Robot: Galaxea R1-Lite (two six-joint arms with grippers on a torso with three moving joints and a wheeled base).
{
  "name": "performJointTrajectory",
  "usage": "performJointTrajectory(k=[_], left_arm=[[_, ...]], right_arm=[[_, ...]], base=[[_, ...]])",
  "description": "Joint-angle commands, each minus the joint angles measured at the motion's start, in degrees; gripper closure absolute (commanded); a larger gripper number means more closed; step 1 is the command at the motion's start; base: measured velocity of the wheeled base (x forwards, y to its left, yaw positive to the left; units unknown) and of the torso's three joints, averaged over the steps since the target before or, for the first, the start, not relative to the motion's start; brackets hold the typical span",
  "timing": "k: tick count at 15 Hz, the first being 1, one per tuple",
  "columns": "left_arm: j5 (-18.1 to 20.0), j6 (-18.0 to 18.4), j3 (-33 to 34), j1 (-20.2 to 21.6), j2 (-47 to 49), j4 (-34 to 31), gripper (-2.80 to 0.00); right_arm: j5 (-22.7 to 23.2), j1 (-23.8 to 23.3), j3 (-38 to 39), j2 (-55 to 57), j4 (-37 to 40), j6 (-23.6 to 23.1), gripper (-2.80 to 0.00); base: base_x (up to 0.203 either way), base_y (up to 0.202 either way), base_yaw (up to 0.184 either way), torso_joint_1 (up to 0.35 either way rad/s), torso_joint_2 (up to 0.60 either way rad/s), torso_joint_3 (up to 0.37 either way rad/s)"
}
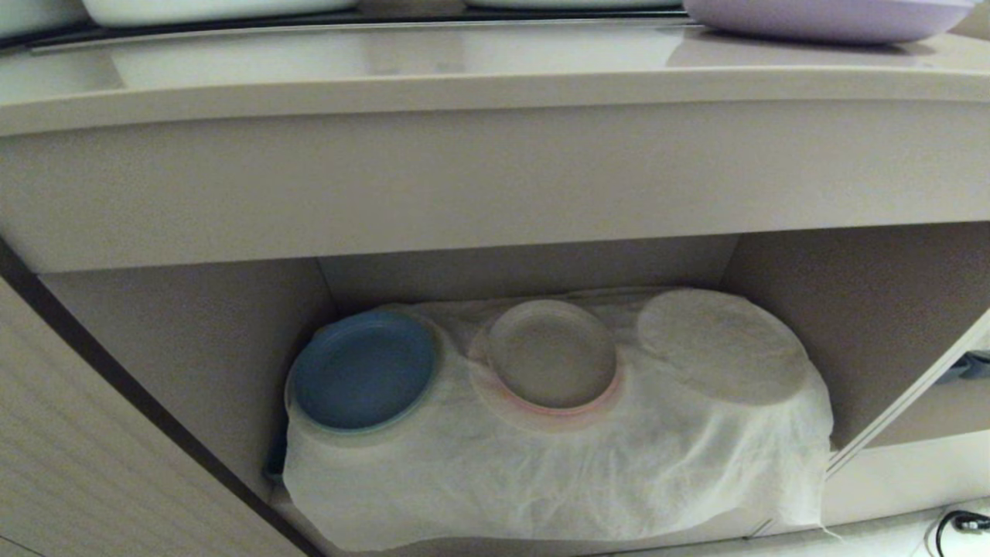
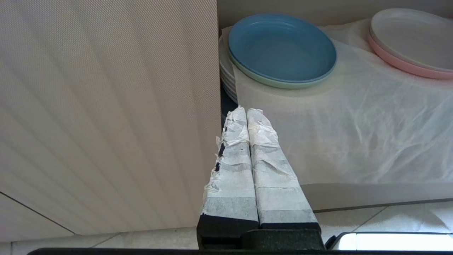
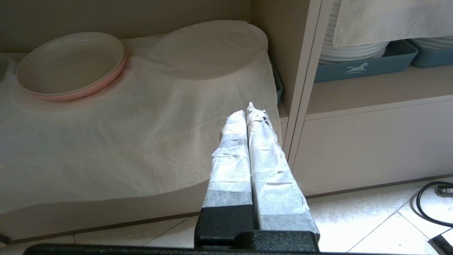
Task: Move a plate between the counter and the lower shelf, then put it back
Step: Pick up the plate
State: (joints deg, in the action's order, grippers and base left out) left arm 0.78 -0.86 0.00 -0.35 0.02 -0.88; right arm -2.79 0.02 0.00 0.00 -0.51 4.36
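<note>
The lilac plate (image 1: 827,19) sits on the counter (image 1: 495,93) at the upper right edge of the head view, partly cut off. Below, the lower shelf (image 1: 789,278) is draped with wrinkled white cloth (image 1: 541,480). Neither arm shows in the head view. My left gripper (image 2: 246,112) is shut and empty, hovering low in front of the shelf's left end, near the blue plate (image 2: 281,47). My right gripper (image 3: 246,110) is shut and empty, in front of the shelf's right end near the divider (image 3: 300,88).
On the cloth lie a blue plate (image 1: 363,370), a pink-rimmed beige plate (image 1: 551,354) and a round cloth-covered shape (image 1: 719,344). A ribbed panel (image 2: 106,106) stands left of the shelf. The neighbouring compartment holds grey-blue trays (image 3: 364,65) with white plates. A black cable (image 3: 433,205) lies on the tiled floor.
</note>
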Motion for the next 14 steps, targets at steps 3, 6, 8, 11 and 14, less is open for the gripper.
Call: performJointTrajectory(k=[3,6,8,11,14], left_arm=[[0.0,-0.1,0.0,0.0,0.0,0.0,0.00],[0.0,-0.1,0.0,0.0,0.0,0.0,0.00],[0.0,-0.1,0.0,0.0,0.0,0.0,0.00],[0.0,-0.1,0.0,0.0,0.0,0.0,0.00],[0.0,-0.1,0.0,0.0,0.0,0.0,0.00]], right_arm=[[0.0,0.1,0.0,0.1,0.0,0.0,0.00],[0.0,0.1,0.0,0.0,0.0,0.0,0.00],[0.0,0.0,0.0,0.1,0.0,0.0,0.00],[0.0,0.1,0.0,0.0,0.0,0.0,0.00],[0.0,0.0,0.0,0.0,0.0,0.1,0.00]], base=[[0.000,0.000,0.000,0.000,0.00,0.000],[0.000,0.000,0.000,0.000,0.00,0.000],[0.000,0.000,0.000,0.000,0.00,0.000],[0.000,0.000,0.000,0.000,0.00,0.000],[0.000,0.000,0.000,0.000,0.00,0.000]])
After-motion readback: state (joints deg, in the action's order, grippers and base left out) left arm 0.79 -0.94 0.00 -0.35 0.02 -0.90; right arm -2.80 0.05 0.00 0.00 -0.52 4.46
